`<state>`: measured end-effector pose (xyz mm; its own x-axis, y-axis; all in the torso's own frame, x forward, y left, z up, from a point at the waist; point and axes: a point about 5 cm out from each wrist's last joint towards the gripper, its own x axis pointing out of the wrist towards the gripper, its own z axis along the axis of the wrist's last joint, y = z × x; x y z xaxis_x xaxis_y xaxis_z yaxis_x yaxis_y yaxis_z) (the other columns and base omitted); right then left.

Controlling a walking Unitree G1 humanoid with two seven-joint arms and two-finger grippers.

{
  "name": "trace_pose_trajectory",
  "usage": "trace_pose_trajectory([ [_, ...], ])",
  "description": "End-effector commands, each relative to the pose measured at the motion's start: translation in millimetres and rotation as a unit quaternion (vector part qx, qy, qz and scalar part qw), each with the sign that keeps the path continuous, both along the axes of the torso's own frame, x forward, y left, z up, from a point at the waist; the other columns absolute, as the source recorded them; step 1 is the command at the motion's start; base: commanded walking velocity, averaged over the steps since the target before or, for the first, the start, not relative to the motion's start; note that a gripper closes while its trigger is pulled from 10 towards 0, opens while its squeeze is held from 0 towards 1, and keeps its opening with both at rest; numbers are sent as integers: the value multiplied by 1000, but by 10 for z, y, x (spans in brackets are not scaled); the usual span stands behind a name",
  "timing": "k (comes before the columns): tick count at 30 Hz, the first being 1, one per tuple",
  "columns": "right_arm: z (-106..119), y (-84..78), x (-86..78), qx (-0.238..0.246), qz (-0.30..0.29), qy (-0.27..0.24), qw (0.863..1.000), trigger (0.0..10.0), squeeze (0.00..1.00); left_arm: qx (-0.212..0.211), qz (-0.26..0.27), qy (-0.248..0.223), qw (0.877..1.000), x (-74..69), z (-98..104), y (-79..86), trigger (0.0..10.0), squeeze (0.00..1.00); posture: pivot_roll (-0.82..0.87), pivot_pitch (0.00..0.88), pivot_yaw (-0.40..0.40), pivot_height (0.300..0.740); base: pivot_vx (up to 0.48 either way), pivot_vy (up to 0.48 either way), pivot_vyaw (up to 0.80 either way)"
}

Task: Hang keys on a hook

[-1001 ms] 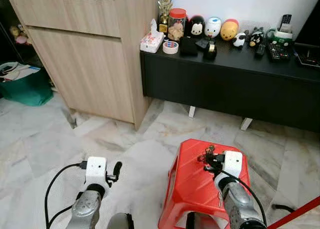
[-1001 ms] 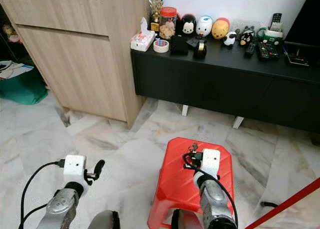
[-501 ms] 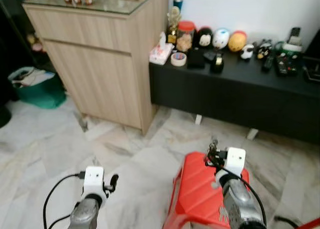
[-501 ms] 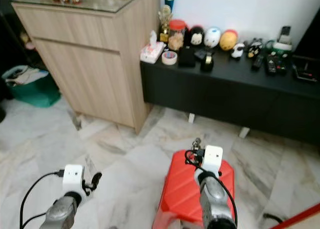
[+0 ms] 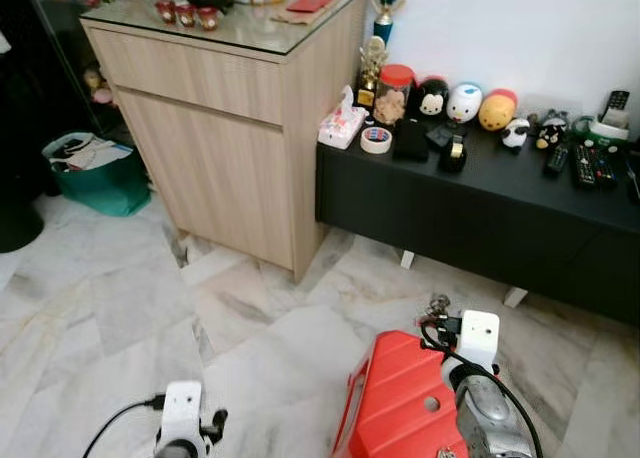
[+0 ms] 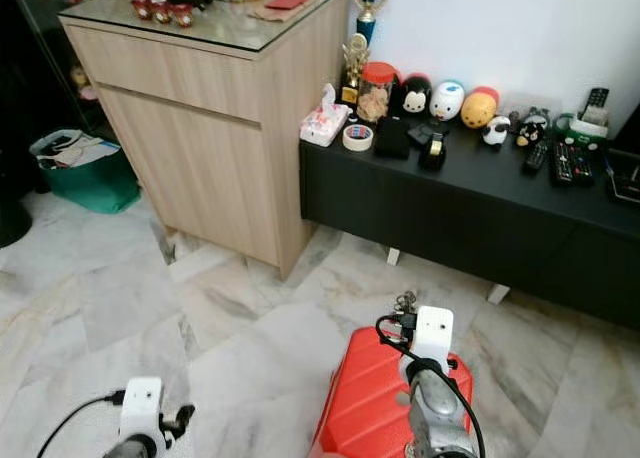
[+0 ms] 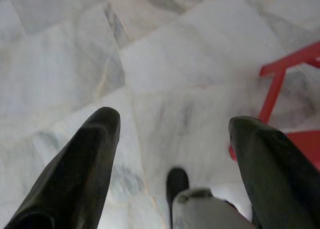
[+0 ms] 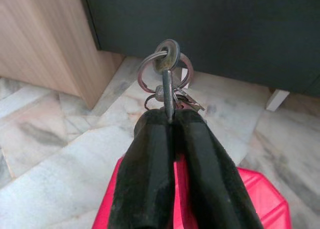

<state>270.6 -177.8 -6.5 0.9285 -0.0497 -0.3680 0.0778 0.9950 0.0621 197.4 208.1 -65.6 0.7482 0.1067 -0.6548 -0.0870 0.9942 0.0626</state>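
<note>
A bunch of keys [image 8: 167, 79] on metal rings sticks out from between the black fingers of my right gripper [image 8: 170, 120], which is shut on it. In the left eye view the keys [image 5: 437, 305] hang at the tip of the right gripper [image 5: 441, 323], over the far edge of a red plastic stool [image 5: 400, 408]. My left gripper [image 7: 172, 134] hangs low over the marble floor with its fingers spread open and nothing between them. Low in the left eye view the left gripper [image 5: 205, 433] shows beside its white wrist box. No hook can be made out.
A wooden cabinet [image 5: 230, 138] with a glass top stands ahead to the left. Beside it, a low black console [image 5: 480, 203] carries figurines, a jar, tape, tissues and remotes. A green bag [image 5: 90, 173] sits on the floor at far left. Marble floor [image 5: 130, 308] lies open in front.
The view has risen and tilted up, so the cabinet top shows now. The right gripper still holds the keys over the stool. The left arm sits lower in the picture.
</note>
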Motion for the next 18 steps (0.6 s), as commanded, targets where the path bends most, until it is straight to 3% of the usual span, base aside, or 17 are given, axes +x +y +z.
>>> trace_pose_trajectory([
  [1,-19,-19,-20,-7,6,3,1000,10000,0,3,2,16,1000,-55,-43,-12,10000,0,42,0,-77,740,0,0,0],
  [5,-49,-27,-34,-8,16,10,1000,10000,0,-5,7,39,999,-128,-109,-87,10000,0,43,0,-76,740,0,0,0],
  [12,-54,-116,-28,9,-51,7,999,10000,0,-6,3,63,998,-253,-180,-119,10000,0,14,0,-46,740,0,0,0],
  [18,-65,-168,-34,-2,-53,13,998,10000,0,-5,-1,73,997,-310,-207,-123,10000,0,4,0,-41,740,-255,0,0],
])
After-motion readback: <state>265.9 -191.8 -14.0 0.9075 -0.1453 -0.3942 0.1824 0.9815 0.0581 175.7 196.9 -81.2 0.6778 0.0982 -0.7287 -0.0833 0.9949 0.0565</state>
